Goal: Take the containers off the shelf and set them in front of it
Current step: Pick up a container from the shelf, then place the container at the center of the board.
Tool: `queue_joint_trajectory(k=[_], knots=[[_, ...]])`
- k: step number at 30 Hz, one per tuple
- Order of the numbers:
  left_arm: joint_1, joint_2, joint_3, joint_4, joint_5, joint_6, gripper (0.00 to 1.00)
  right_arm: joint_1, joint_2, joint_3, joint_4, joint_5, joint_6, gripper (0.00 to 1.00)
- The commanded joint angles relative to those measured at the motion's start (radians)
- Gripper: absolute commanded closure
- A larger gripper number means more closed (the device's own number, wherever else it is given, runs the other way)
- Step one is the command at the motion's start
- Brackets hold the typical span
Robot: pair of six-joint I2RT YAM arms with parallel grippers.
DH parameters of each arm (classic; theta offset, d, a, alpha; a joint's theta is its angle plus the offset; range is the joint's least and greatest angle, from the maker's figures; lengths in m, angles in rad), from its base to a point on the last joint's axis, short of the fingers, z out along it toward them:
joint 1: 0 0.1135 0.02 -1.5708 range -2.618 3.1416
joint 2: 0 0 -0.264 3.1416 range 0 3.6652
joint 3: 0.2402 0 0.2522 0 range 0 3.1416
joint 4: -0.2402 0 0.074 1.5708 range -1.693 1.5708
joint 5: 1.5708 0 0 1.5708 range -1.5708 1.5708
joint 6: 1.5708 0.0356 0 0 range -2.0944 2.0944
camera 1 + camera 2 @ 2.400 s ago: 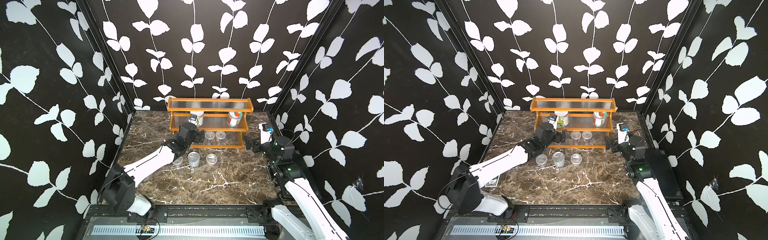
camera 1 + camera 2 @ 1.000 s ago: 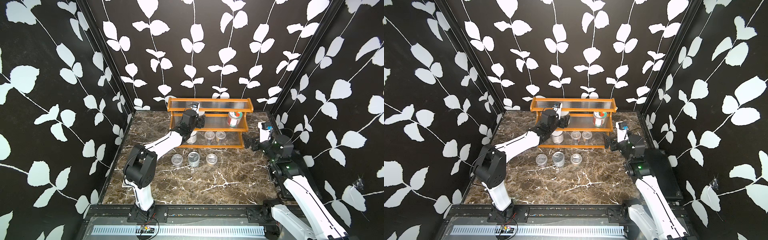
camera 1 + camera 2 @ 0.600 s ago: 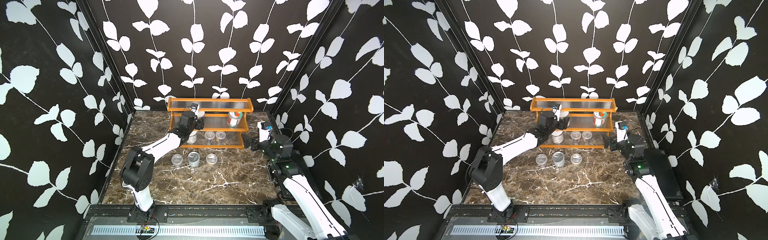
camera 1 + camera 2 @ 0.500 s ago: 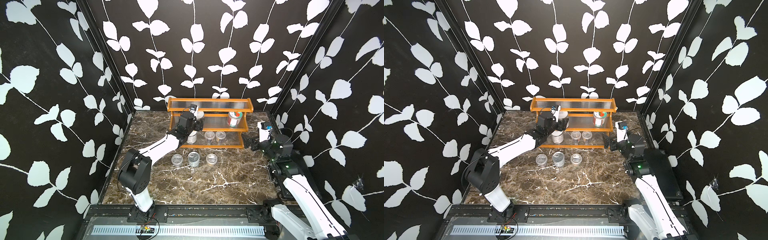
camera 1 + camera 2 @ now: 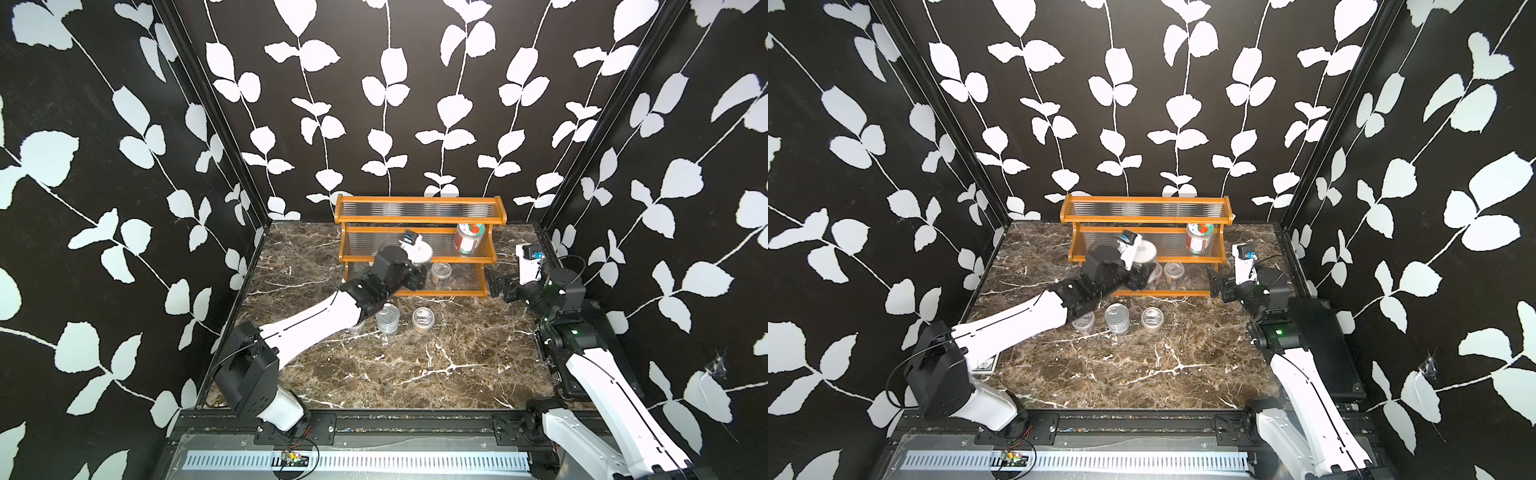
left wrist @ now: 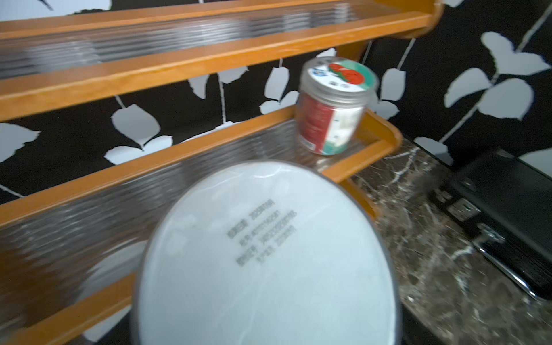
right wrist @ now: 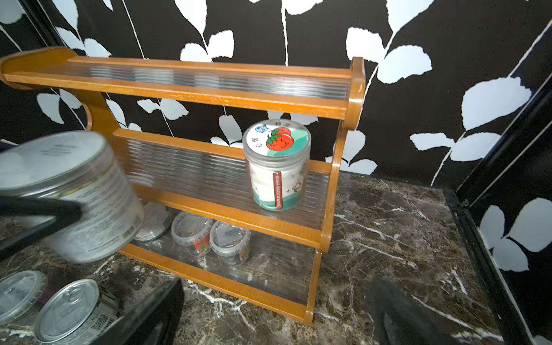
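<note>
**A:** White plastic gives it away. The white-lid jar (image 5: 419, 251) stood on the middle tier of the shelf (image 5: 419, 205) a couple of seconds ago. Now it hangs tilted in the air, out in front of the shelf's left half.

**B:** Held how?

**A:** The left jaws pinch it round the body. In the right wrist view a black finger (image 7: 38, 206) crosses its side, and its lid fills the left wrist view.

**B:** And the right jaws?

**A:** Spread wide and empty, near the shelf's right end, as they were a second ago.

**B:** So one more is off. What's down already?

**A:** The silver tin can (image 5: 387, 318) and two clear tubs (image 5: 423, 319) stand in a row on the counter (image 5: 415, 374), just in front of the shelf.

**B:** What's left?

**A:** The strawberry-lid jar (image 5: 468, 237) sits upright at the right end of the middle tier. Two small tubs (image 7: 192, 236) stand side by side on the bottom tier, and a larger container is half hidden beside them. I'd judge the task roughly half done, and this jar still needs setting down.
</note>
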Motion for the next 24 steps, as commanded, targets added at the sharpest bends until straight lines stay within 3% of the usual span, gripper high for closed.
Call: queue_joint_trajectory(k=[1,8,12,19,24], knots=[[-0.073,-0.040,-0.009,-0.003,-0.058,-0.055,0.33,-0.017,-0.028,0.026,-0.020,0.016,-0.008,0.00],[-0.227,0.057,0.006,0.041,-0.110,-0.131,0.33,-0.043,-0.060,0.031,-0.104,0.033,0.018,0.00],[-0.301,0.162,0.074,0.019,-0.171,-0.097,0.33,-0.052,-0.094,0.008,-0.133,0.090,0.041,0.00],[-0.305,0.320,0.110,0.132,-0.149,-0.161,0.33,-0.078,-0.112,0.003,-0.172,0.158,0.045,0.00],[-0.306,0.435,0.212,0.121,-0.123,-0.151,0.33,-0.082,-0.110,-0.004,-0.168,0.161,0.051,0.00]])
